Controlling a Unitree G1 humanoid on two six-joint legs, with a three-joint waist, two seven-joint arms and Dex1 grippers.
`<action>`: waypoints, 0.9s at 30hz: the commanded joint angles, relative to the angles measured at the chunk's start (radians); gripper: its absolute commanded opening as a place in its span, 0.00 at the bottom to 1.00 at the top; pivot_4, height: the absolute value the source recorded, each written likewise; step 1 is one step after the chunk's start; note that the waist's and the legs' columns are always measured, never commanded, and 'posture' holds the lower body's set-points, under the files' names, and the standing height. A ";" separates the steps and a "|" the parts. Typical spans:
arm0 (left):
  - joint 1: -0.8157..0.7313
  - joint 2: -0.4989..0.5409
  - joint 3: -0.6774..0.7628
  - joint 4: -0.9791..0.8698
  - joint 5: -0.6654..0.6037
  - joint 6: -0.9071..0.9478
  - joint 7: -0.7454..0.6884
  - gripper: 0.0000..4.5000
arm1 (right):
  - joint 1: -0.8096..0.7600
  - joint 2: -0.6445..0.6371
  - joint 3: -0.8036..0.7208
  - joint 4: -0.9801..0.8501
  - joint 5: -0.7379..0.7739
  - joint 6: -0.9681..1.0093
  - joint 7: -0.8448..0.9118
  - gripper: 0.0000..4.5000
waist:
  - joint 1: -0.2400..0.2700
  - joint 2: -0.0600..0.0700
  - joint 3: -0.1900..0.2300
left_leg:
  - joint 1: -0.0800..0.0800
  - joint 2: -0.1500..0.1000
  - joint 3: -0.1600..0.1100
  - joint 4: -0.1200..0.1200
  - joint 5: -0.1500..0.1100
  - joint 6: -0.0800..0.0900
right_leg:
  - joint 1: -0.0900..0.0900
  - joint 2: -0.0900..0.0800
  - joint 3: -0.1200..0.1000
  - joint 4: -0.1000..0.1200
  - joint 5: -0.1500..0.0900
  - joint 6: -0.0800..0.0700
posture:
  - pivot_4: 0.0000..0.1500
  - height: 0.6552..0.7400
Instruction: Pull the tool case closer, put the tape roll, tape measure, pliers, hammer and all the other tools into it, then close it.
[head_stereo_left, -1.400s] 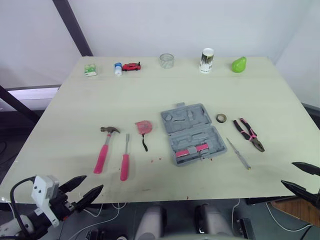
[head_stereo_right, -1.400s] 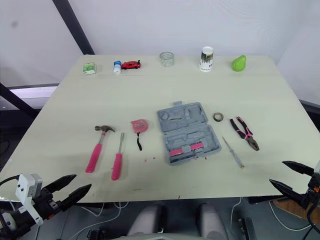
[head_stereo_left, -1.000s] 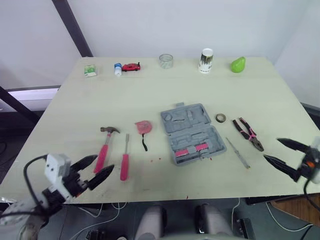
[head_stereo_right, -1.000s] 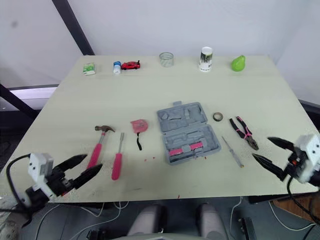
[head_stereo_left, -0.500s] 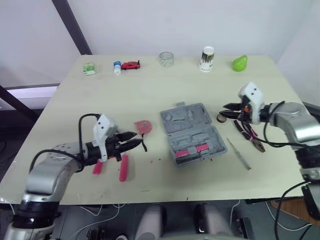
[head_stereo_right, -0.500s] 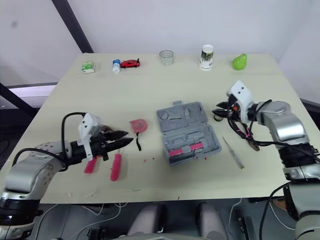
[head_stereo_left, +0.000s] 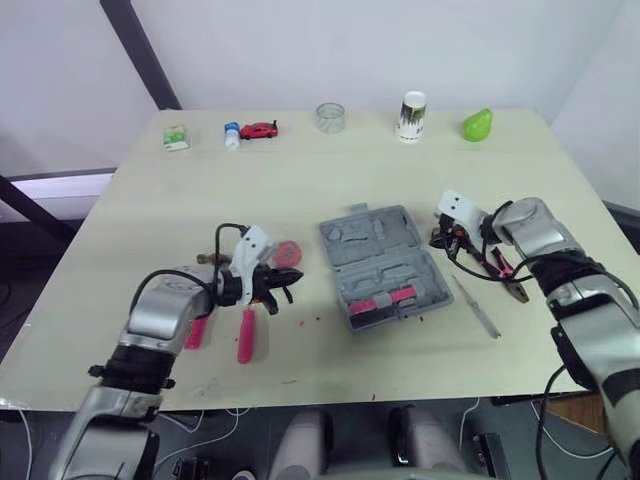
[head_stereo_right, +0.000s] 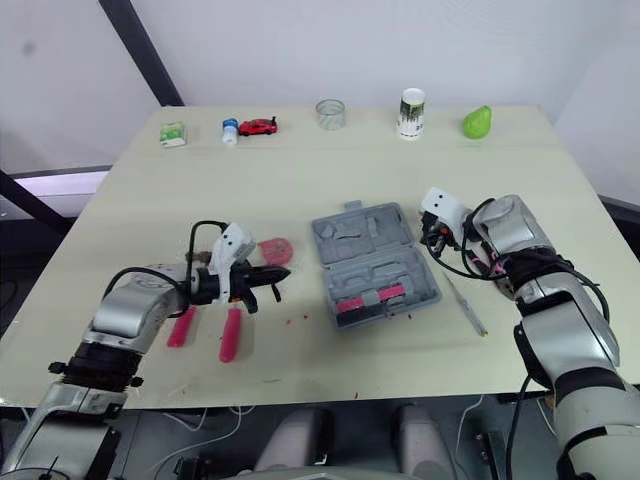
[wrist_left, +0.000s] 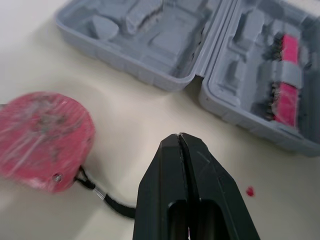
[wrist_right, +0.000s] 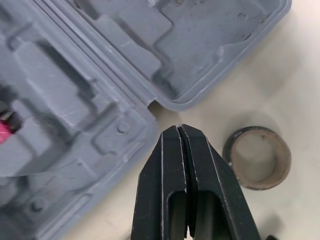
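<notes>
Centrally, the open tool case (head_stereo_left: 385, 265) lies on the worktop (head_stereo_left: 300, 190). The left claw (wrist_left: 179, 136), clenched on nothing, sits between the tape measure (wrist_left: 42, 140) and the case's left edge. The right claw (wrist_right: 178, 127), likewise clenched and empty, sits between the case's right edge and the tape roll (wrist_right: 257, 157).

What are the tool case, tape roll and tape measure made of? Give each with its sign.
Tool case: likely moulded plastic, matte grey; shaped recesses and a moulded hinge line.
Tape roll: dark brownish ring, dull; probably wound tape, not certain.
Tape measure: pink housing, probably plastic, scuffed, with a small screw.
</notes>
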 joint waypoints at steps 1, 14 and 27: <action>-0.041 -0.025 -0.016 0.036 0.030 -0.033 -0.020 0.01 | -0.064 0.022 -0.009 0.078 -0.045 -0.065 -0.015 0.00 | -0.003 0.000 0.000 | 0.000 0.000 0.000 0.000 0.001 -0.003 | 0.000 0.000 0.000 0.000 0.000 0.000 | 1.00 1.00; -0.175 -0.134 -0.090 0.303 0.159 -0.162 -0.081 0.01 | -0.135 0.093 0.002 0.257 -0.179 -0.161 -0.045 0.00 | -0.021 0.000 0.000 | 0.000 0.000 -0.001 0.000 0.002 -0.004 | 0.000 0.000 0.000 0.001 0.000 0.000 | 1.00 1.00; -0.266 -0.218 -0.103 0.452 0.237 -0.238 -0.113 0.01 | -0.139 0.167 -0.001 0.305 -0.236 -0.197 -0.006 0.00 | -0.023 0.000 0.000 | 0.001 -0.001 -0.001 0.000 0.002 -0.004 | 0.000 0.000 0.001 0.002 0.000 0.000 | 1.00 1.00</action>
